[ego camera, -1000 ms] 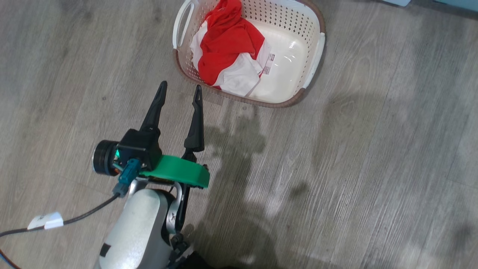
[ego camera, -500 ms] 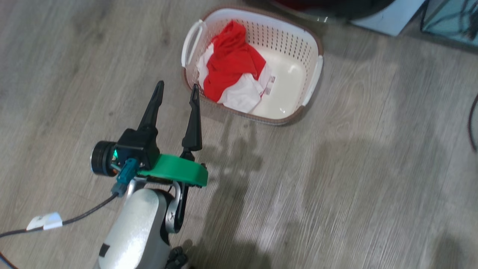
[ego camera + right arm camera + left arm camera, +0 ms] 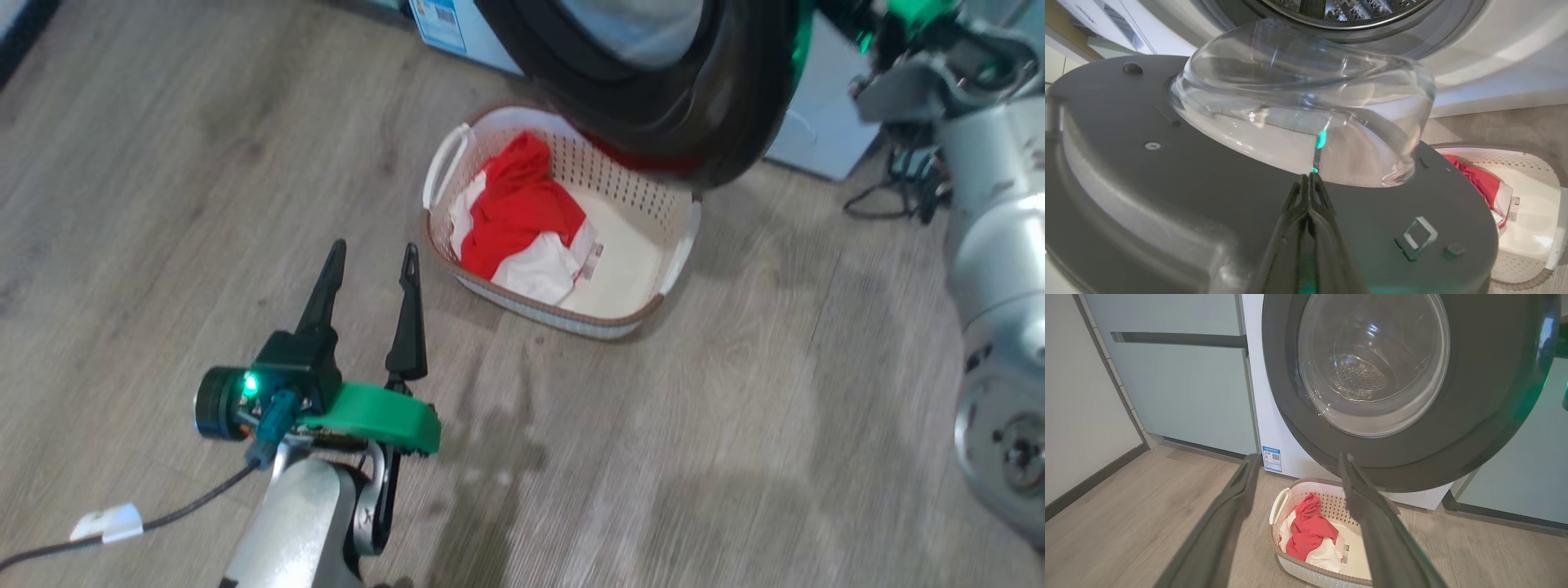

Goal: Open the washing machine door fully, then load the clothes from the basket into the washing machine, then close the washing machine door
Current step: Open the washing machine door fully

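The head camera has tipped up since a second ago. The basket [image 3: 522, 298] has slid from the top of that view to its middle, and the door [image 3: 694, 122] and the pale right arm [image 3: 992, 188] have come into it. The basket itself hasn't shifted on the floor [image 3: 735, 408]. The left gripper [image 3: 373, 245] still hangs wide open above grey wood-grain planks, just short of the basket and holding nothing.

The door stands swung out from the washing machine [image 3: 1265, 416], its glossy black rim overhanging the basket's far side. The right gripper [image 3: 1309, 175] is pinched shut and empty. Its tips are at the foot of the clear, bulging glass bowl [image 3: 1298, 102] on the door's matte dark inner face; I can't tell whether they touch it. Behind the bowl is the perforated steel drum [image 3: 1339, 10].

The clothes [image 3: 522, 204], soft crumpled red and white fabric, lie heaped at the left end of the basket. The basket is cream plastic with a punched wall, rounded corners and a brown rim. A blue-and-white label [image 3: 1271, 458] sits low on the machine's white front, beside smooth teal cabinets [image 3: 1184, 392].
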### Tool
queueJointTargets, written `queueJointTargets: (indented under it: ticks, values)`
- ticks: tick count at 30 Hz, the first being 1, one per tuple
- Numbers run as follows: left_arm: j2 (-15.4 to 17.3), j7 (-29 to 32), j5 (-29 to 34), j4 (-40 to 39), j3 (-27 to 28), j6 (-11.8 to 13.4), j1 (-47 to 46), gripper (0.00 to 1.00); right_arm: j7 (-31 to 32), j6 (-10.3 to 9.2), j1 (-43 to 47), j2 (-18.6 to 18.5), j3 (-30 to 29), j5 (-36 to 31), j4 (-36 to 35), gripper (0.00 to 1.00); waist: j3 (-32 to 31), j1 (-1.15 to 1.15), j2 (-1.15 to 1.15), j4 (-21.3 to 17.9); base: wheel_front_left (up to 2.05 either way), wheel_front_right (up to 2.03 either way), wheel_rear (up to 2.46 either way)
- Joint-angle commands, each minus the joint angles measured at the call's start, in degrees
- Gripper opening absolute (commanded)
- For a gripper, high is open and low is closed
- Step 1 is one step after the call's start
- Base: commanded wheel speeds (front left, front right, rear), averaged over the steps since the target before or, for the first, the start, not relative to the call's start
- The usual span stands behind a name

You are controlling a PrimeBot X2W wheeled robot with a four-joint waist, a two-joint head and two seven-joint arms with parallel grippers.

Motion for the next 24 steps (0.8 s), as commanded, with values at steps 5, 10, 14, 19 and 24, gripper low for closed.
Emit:
queueJointTargets:
  ticks: [5, 10, 14, 19, 24]
  values:
    - [0.74, -0.56, 1.09, -1.16, 2.55, 0.02, 1.25, 1.0, 1.84, 0.05, 3.37, 2.57, 2.58, 3.83, -4.19, 0.0, -4.21, 0.0, 0.0, 1.71, 0.0, 0.0, 0.0]
    - [0.74, -0.56, 1.45, -0.89, 2.92, -0.26, 2.36, 1.0, 3.3, 0.05, 7.04, 2.67, 6.23, 8.57, -5.49, 0.0, -6.06, 0.0, 0.0, 3.07, 0.0, 0.0, 0.0]
    - [0.74, -0.56, 1.6, -0.69, 3.22, -0.44, 2.81, 1.0, 3.25, 0.05, 8.84, 2.68, 9.27, 12.24, -6.12, 0.0, -6.86, 0.0, 0.0, 3.89, 0.0, 0.0, 0.0]
    - [0.74, -0.56, 1.84, -0.49, 3.67, -0.65, 3.41, 1.0, 2.28, 0.05, 11.12, 2.69, 14.82, 18.42, -6.95, 0.0, -7.76, 0.0, 0.0, 5.25, 0.0, 0.0, 0.0]
    - [0.74, -0.56, 2.04, -0.37, 3.9, -0.86, 3.81, 1.0, 1.25, 0.05, 12.65, 2.69, 20.84, 24.58, -7.83, 0.0, -8.33, 0.0, 0.0, 6.88, 0.0, 0.0, 0.0]
